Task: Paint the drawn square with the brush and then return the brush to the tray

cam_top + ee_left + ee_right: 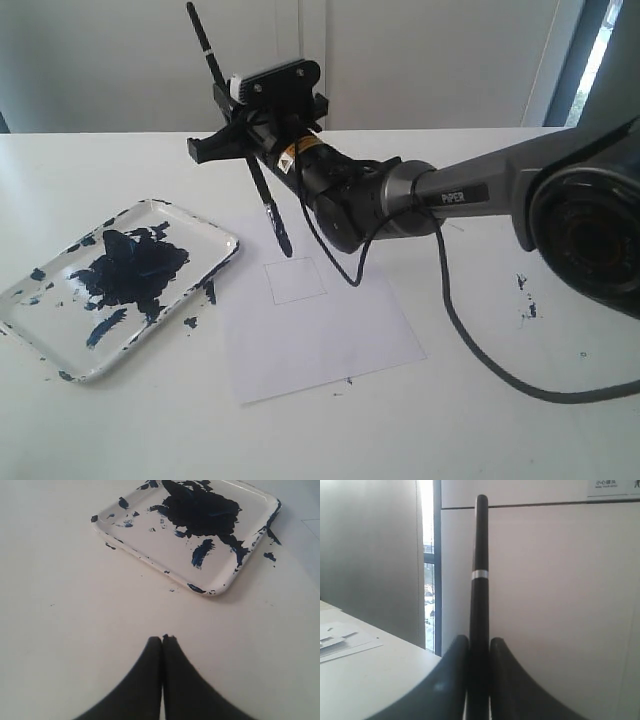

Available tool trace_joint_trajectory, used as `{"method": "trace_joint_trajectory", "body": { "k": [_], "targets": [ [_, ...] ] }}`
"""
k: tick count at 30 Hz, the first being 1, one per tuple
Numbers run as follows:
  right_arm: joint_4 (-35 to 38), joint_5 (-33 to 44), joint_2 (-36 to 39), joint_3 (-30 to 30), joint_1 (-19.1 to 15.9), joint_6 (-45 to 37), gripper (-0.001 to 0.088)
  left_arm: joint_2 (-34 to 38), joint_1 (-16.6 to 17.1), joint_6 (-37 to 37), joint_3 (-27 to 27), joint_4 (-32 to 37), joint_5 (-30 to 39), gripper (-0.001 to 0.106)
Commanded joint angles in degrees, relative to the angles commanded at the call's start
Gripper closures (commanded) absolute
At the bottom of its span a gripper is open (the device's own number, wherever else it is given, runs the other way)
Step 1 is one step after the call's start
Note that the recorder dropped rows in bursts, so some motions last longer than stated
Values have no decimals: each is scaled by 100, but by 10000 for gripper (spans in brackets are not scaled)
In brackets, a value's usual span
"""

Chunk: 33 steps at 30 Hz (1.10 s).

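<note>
My right gripper [243, 143] reaches in from the right and is shut on the brush [262, 195], a black handle held steeply tilted. Its wet dark tip hangs just over the white paper [330, 335], by the far left corner of the drawn square [297, 280]. The square's inside is white. In the right wrist view the brush handle [480, 570] rises between the fingers of the right gripper [479, 641]. The tray [205, 228], smeared dark blue, lies left of the paper. My left gripper [162, 639] is shut on nothing, well above bare table short of the tray [222, 582].
Dark paint specks [525, 295] dot the table at the right, and a smear [210, 292] lies beside the tray's corner. The right arm's black cable [480, 345] loops over the table right of the paper. A wall stands behind the table's far edge.
</note>
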Motion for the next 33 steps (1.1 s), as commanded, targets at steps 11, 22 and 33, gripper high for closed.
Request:
{"method": "trace_joint_trajectory", "body": {
  "k": [11, 22, 33],
  "targets": [
    [-522, 233, -112, 25, 8, 408, 868, 0, 0, 28, 0, 747, -1177, 1004],
    [-600, 250, -236, 25, 8, 538, 868, 0, 0, 131, 0, 812, -3357, 1004],
    [-625, 250, -326, 25, 8, 540, 868, 0, 0, -980, 0, 684, -4180, 1004]
  ]
}}
